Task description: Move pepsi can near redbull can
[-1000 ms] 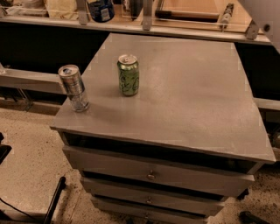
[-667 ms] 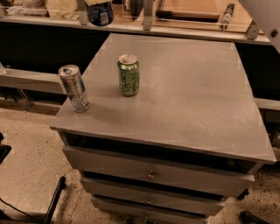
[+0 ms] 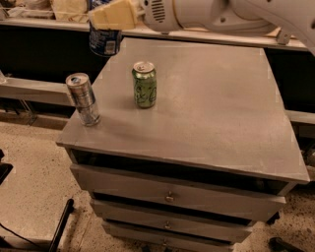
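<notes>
The pepsi can (image 3: pixel 105 42), dark blue with white label marks, hangs in the air over the table's far left corner, its middle hidden behind the gripper and its top out of view. My gripper (image 3: pixel 112 19), with pale yellow fingers (image 3: pixel 115 15), reaches in from the upper right on a white arm and is shut on it. The redbull can (image 3: pixel 83 99), slim and silver, stands upright at the table's left edge, nearer and lower than the pepsi can. The two cans are apart.
A green can (image 3: pixel 144 84) stands upright right of the redbull can. The grey table top (image 3: pixel 221 108) sits on a cabinet with drawers (image 3: pixel 170 197). A shelf with clutter (image 3: pixel 64 9) runs along the back.
The white arm has swung in across the top of the view. The pepsi can has moved from the back shelf area down and toward the table's far left corner.
</notes>
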Action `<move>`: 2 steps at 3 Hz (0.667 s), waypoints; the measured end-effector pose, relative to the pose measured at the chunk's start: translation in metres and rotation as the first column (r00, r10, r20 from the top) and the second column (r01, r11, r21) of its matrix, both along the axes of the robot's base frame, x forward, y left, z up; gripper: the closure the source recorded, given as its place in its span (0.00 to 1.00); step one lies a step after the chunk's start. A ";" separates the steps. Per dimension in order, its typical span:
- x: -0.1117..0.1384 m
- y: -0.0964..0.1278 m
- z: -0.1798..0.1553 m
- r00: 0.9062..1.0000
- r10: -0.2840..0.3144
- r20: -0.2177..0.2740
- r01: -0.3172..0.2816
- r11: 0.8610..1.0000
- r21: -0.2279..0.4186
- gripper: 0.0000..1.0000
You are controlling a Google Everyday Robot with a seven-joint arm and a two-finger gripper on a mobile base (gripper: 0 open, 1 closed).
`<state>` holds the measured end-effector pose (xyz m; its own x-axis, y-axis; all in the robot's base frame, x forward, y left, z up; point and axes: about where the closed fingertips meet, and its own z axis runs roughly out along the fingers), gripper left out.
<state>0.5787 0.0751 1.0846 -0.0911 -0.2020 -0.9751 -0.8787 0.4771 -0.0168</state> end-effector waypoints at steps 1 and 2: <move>-0.044 0.002 -0.020 0.993 0.073 -0.096 -0.070 0.997 0.028 1.00; -0.074 -0.002 -0.044 0.979 0.122 -0.161 -0.123 0.992 0.003 1.00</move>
